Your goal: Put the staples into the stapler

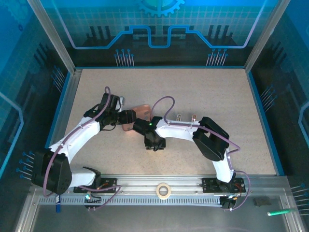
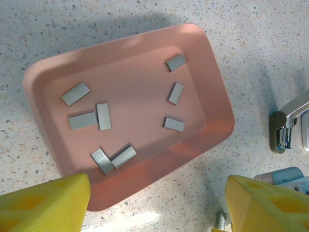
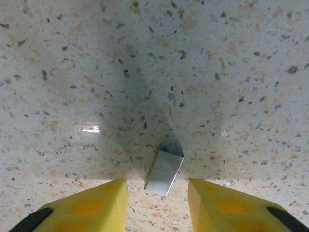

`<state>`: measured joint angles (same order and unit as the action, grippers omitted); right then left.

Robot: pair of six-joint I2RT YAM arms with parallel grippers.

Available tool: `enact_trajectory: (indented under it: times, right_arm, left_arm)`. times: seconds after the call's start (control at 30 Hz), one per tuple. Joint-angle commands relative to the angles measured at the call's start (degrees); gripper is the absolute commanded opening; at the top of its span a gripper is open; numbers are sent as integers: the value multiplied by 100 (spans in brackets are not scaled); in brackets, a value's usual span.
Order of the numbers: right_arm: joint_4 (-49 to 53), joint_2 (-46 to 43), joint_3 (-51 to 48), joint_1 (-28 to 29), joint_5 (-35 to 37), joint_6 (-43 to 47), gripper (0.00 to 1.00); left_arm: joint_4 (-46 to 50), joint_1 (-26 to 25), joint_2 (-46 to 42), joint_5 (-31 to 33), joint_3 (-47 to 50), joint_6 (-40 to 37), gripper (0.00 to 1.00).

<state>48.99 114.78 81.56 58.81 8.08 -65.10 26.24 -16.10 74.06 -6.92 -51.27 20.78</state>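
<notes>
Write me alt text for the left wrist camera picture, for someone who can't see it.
A pink tray on a speckled table holds eight small grey staple strips, scattered flat. The left gripper hangs open over the tray's near rim, its yellow fingers at the bottom corners. Part of a stapler shows at the right edge.

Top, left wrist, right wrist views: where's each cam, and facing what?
Top: above and behind the bases, looking down on the table; both arms show.
Left wrist: on the left arm, looking down into the tray of staples; left fingers at the bottom.
Right wrist: looking down at one strip between the right fingers, table beneath.
Shared: top and left wrist both show the tray.
</notes>
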Motion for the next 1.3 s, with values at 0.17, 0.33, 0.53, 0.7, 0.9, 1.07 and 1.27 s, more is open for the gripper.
enact_trajectory:
  times: [0.17, 0.33, 0.53, 0.7, 0.9, 1.07, 1.27]
  right_arm:
    - [-67, 198, 85, -141, -149, 98, 36]
    - [-116, 208, 45, -194, -155, 112, 32]
    - [-223, 242, -9, -239, -168, 195, 25]
    - [-109, 286, 55, -258, -122, 257, 28]
    - [14, 439, 138, -256, -175, 365, 26]
    - [14, 375, 76, -258, -46, 402, 22]
    - [-195, -27, -72, -256, 282, 496, 20]
  left_arm:
    - [-51, -34, -16, 32, 64, -109, 75]
    - [-47, -34, 3, 41, 69, -122, 75]
    - [-56, -27, 21, 27, 70, -131, 75]
    - [-66, -34, 29, 17, 82, -136, 75]
    - [-75, -34, 38, 15, 82, -142, 75]
    - [-75, -34, 49, -21, 82, -144, 74]
    - [-194, -25, 86, -208, 82, -135, 74]
